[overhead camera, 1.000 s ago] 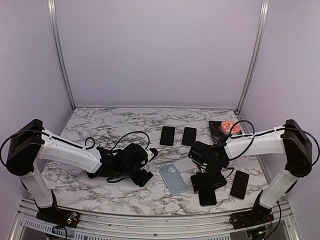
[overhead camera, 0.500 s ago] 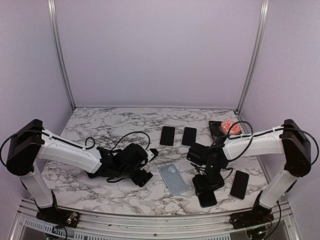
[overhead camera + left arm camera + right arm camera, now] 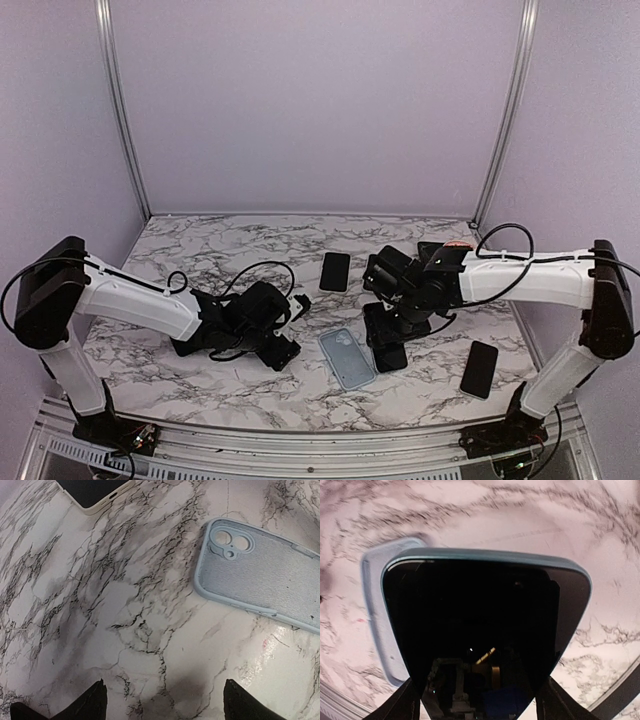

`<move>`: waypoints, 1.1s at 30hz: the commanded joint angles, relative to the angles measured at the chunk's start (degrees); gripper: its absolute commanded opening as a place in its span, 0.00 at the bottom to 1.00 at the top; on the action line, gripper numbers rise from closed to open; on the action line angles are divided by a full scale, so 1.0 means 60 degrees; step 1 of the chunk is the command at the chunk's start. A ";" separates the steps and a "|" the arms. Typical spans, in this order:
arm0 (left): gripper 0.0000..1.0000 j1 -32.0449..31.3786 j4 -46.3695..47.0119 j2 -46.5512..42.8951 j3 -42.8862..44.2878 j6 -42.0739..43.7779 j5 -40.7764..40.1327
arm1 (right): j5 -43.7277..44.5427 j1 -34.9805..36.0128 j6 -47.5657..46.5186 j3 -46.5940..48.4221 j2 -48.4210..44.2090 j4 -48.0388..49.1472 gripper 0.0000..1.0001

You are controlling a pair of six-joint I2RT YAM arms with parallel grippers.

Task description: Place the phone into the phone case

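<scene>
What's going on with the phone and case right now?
The right gripper holds a dark phone right beside the pale blue case, which lies empty, inside up, on the marble table. The phone is not yet in it. The left gripper sits open and empty, low over the table on the case's other side.

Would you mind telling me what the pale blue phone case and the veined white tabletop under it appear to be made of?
The pale blue phone case looks like soft silicone or rubbery plastic: matte rim, finely fuzzy lining. The black-veined white tabletop looks like polished marble or marble-print laminate: glossy glare shows, but which one I cannot tell.
</scene>
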 commanded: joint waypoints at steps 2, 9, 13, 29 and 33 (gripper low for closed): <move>0.80 0.0558 -0.0177 -0.0368 -0.0200 -0.0954 -0.0188 | 0.1088 0.0924 -0.0411 0.0248 -0.0428 0.2531 0.26; 0.80 0.0854 0.0361 -0.1125 -0.0712 -0.1670 -0.0580 | 0.1757 0.1635 -0.0558 -0.0114 0.0075 0.3696 0.25; 0.80 0.0867 0.0401 -0.1131 -0.0830 -0.1790 -0.0738 | 0.2038 0.1967 -0.0647 0.0011 0.0737 0.3453 0.25; 0.81 0.0935 0.0312 -0.1172 -0.0893 -0.1726 -0.0863 | 0.2005 0.2452 -0.0181 0.1070 0.1760 0.1307 0.22; 0.81 0.0940 0.0312 -0.1113 -0.0834 -0.1680 -0.0855 | 0.1981 0.2454 -0.0235 0.1294 0.1783 0.1035 0.22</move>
